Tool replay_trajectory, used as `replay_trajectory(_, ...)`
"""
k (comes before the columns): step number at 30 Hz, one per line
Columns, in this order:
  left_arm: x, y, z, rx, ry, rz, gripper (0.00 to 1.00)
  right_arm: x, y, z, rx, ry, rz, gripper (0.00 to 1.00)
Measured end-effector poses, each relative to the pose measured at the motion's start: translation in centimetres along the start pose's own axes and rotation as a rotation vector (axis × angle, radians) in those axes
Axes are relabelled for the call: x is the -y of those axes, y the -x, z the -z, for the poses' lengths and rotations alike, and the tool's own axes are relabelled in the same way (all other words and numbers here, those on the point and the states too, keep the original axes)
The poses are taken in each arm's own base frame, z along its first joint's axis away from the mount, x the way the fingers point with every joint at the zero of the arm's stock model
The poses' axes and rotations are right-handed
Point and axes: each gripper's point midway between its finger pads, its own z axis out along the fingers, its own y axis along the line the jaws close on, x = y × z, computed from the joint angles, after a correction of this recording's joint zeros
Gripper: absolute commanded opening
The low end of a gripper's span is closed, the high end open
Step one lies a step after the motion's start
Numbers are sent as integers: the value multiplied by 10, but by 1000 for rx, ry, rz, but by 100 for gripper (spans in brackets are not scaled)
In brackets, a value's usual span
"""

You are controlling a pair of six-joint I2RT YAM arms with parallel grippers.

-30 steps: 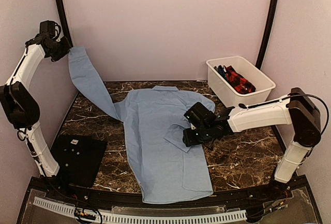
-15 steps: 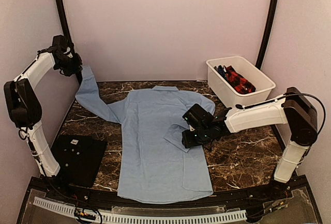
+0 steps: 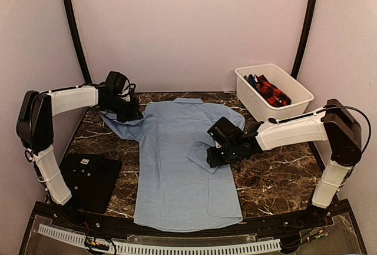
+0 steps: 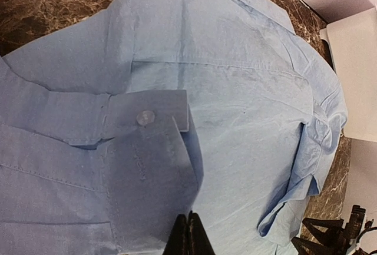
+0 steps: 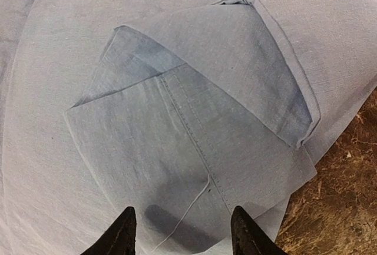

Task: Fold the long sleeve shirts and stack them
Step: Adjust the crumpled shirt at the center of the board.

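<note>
The plain light-blue collared cloth shirt (image 3: 177, 172) lies flat mid-desk on the dark marbled desk (image 3: 277, 178), collar at 12 o'clock. The left fingers (image 4: 188, 240) are pressed together, pinching its buttoned sleeve cuff (image 4: 147, 116) at 10 o'clock. The right fingers (image 3: 213, 158) are spread, poised over the folded sleeve (image 5: 206, 90) at 3 o'clock.

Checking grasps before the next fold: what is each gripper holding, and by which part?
The left gripper pinches the light-blue shirt by its sleeve cuff; the right gripper is open, holding nothing.

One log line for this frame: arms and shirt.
left gripper: shut on sleeve of light-blue shirt | right gripper: open over folded other sleeve | shirt body: flat on table
</note>
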Motion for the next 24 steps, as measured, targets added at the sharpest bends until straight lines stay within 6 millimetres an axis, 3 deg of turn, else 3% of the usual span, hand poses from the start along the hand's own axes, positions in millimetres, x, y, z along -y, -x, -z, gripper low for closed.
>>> replay_trajectory(4,1,-14,-13,-14,-21,25,0,0,1,0,4,-2,0,52)
replay_trajectory(14,-41,-57,-56,-122,42,115,0,1,2,1,8,-10,-1,52)
replay_trajectory(20,-69,-51,-60,-116,86,167,0,2,2,2,5,-14,-4,52)
replay_trajectory(24,-96,-29,-57,-85,104,218,0,3,4,7,12,-14,-8,52)
